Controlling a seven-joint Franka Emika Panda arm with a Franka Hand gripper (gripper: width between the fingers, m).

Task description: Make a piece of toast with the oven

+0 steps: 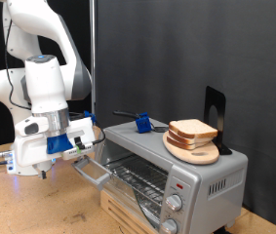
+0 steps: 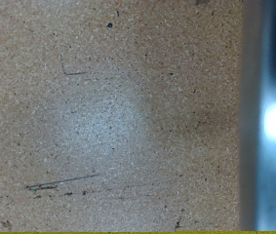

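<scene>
Speckled chipboard tabletop (image 2: 98, 117) fills the wrist view, with a bright metal edge, probably the open door, along one side.

Over by the toaster oven (image 1: 177, 166), its door (image 1: 91, 172) hangs open just beside the gripper (image 1: 42, 174), whose fingers point down at the table; they are spread apart. Well away from them, the stack of bread (image 1: 193, 130) slices rests on a round wooden board (image 1: 191, 151) atop the oven.

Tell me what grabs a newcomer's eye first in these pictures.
A white robot arm's gripper hangs low at the exterior view's left, beside the open drop door of the silver-grey toaster oven. On the oven's top, a stack of pale crusted bread slices lies on a round light-wood board.
</scene>
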